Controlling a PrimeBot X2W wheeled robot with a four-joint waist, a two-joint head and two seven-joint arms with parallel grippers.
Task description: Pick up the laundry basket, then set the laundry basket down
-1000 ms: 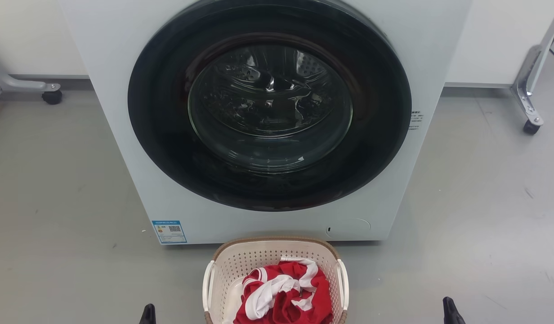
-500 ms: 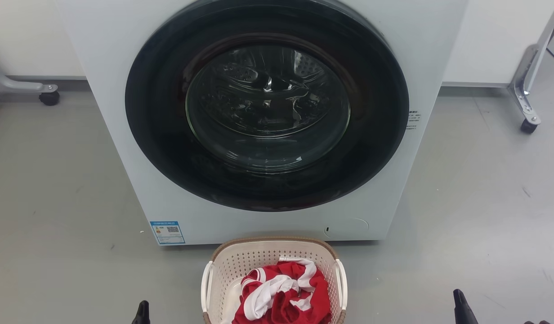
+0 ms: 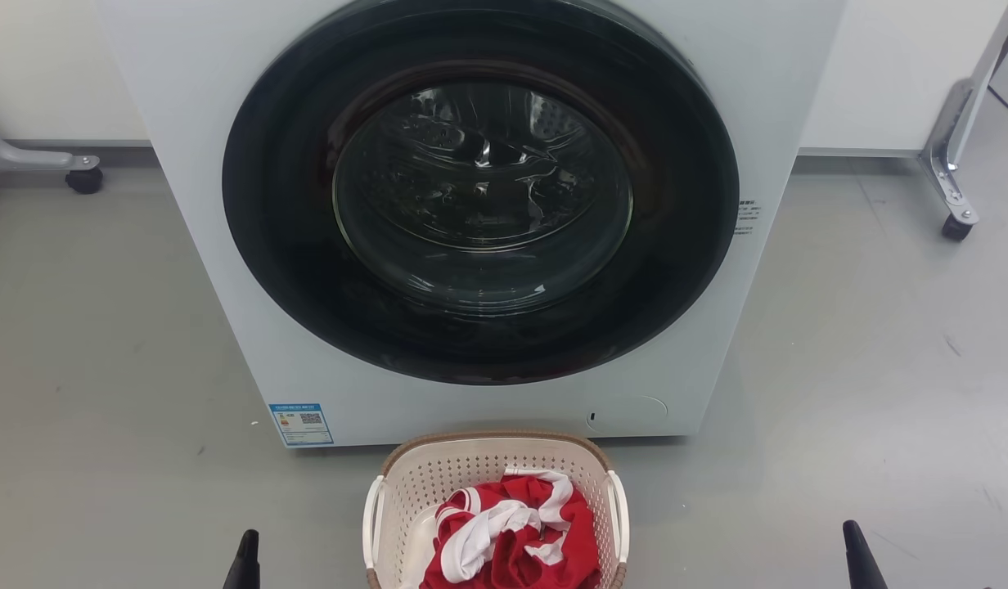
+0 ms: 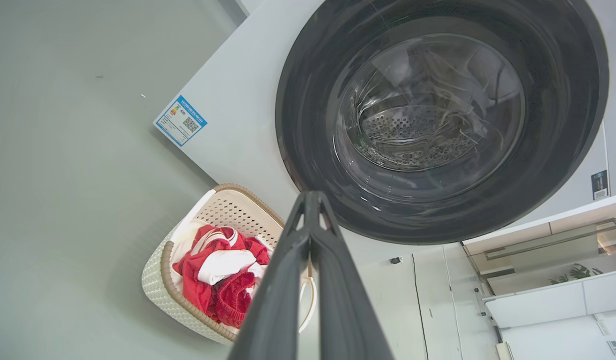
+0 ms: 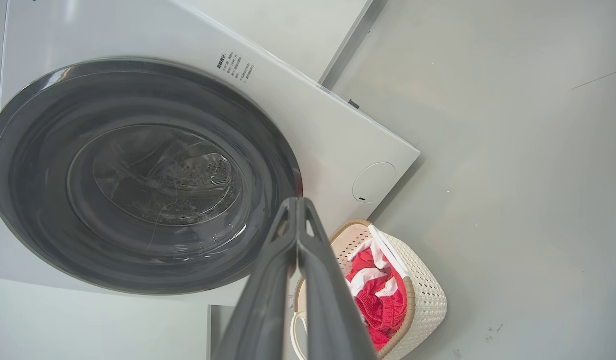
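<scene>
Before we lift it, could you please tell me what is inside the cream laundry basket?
The cream perforated plastic laundry basket with its brown woven-look rim holds a crumpled red and white garment. The cloth covers much of its bottom, so anything beneath cannot be seen.

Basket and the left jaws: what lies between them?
Only bare grey floor lies between the basket and the jaws of the left gripper, seen in the head view.
</scene>
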